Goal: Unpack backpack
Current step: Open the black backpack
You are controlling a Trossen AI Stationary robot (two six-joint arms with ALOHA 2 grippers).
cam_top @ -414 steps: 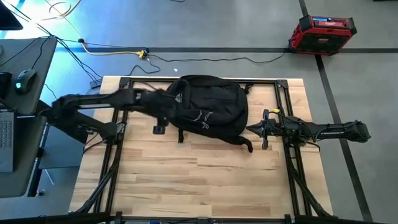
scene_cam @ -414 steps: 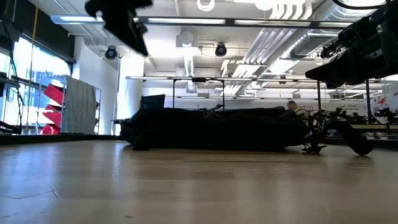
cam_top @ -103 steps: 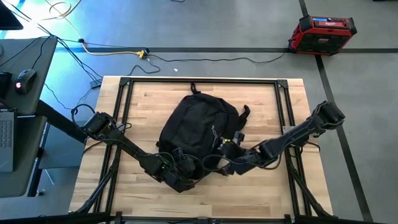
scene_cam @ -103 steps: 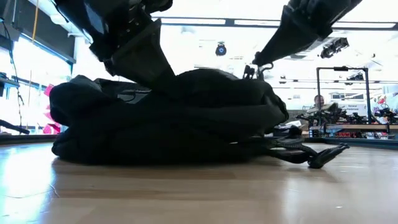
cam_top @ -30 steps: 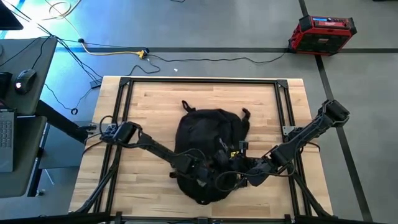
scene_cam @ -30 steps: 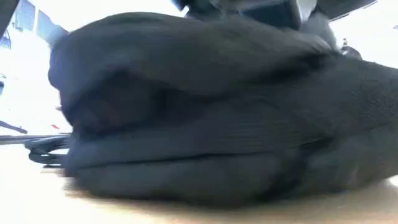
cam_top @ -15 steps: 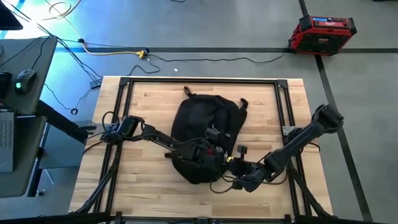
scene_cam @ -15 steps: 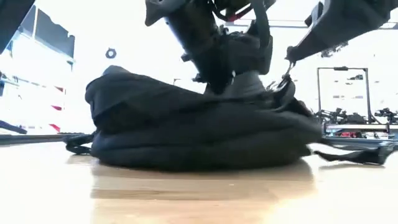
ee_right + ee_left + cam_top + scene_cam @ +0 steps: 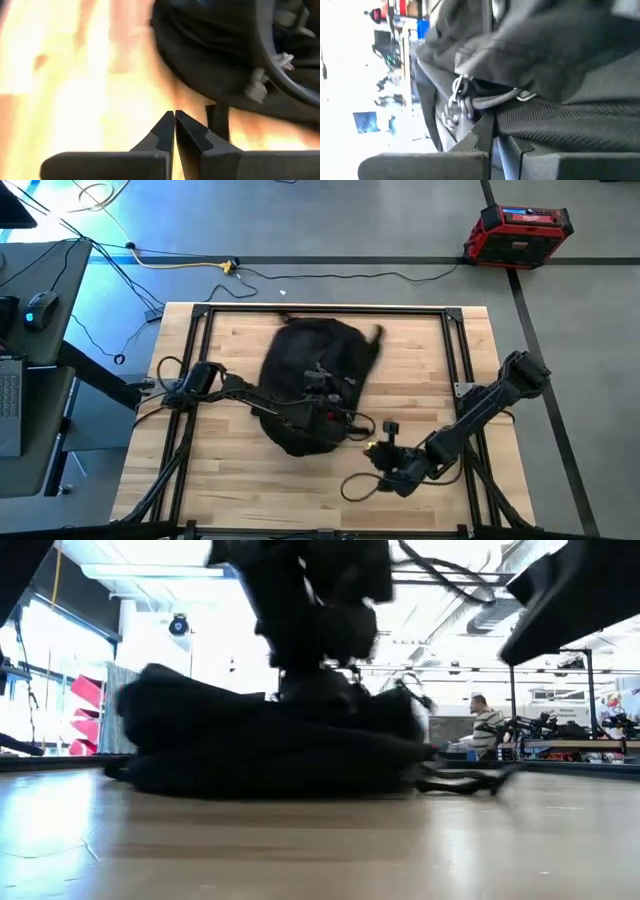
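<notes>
Left gripper pinched tight on a fold of black fabric at the near edge of the backpack, just beside a grey cord zipper pull with small metal rings. Right gripper closed to a thin seam and holding nothing, low over bare wood, near the bag's near right corner but apart from it. Between the two, the arms' own black cables looping above the bench.

Backpack lying flat and slumped in the middle of the bench, toward the far side, top handle pointing away from the arms, one strap trailing out along the wood in the low view. Zipper apparently not opened enough to show any contents (none visible from any view).

Likely soft and floppy, prone to sliding and bunching rather than lifting as one piece; moderately heavy if full. Best holds probably the cord pull for opening and a strap or fabric fold for bracing.
</notes>
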